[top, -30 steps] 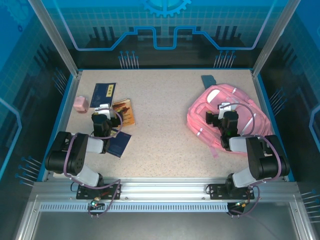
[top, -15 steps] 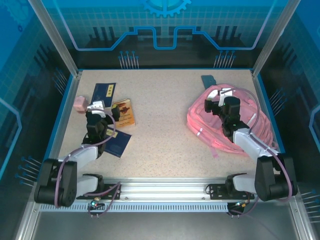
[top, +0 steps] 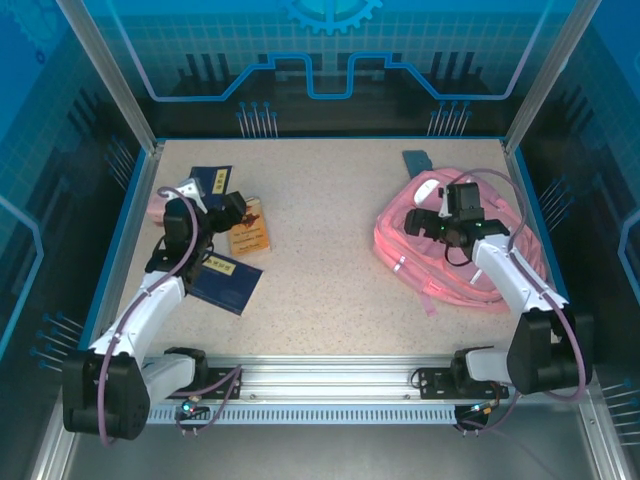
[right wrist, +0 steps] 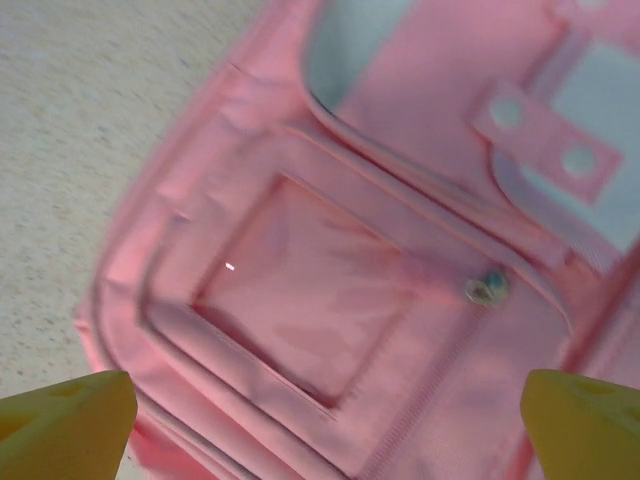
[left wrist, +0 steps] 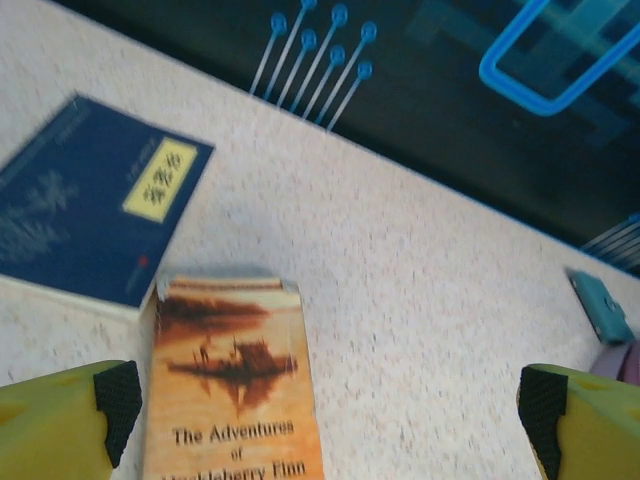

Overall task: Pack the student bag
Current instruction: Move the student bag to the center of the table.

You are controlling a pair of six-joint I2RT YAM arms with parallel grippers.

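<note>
Student bag (top: 402, 238) – pink, with pale zip trim – is laid flat on the right half of the table (top: 330, 250), closer to the far edge than to the arm bases. Its long axis seems to run obliquely from near-right to far-left, with the arched zip end turned toward the far side; the exact heading is masked by the arm crossing it. A loose pink strap is trailed toward the near side. The right gripper (top: 432, 222) is held over the bag, its fingers spread wide apart; from the wrist, a flat front pocket of the bag (right wrist: 330, 300) is seen beneath the gripper (right wrist: 320, 420).

On the left half, a dark blue book (top: 228, 282) is placed nearest. Beyond it, the left gripper (top: 232, 208) is held with fingers parted wide above an orange Huckleberry Finn paperback (left wrist: 235, 390). A second blue book (left wrist: 90, 210) lies farther back, and a small pink block (top: 158, 205) beside it, at the left edge. A teal object (top: 416, 160) is set by the far edge.

The surface is pale and speckled – it is bounded by blue printed panels (top: 330, 60).
</note>
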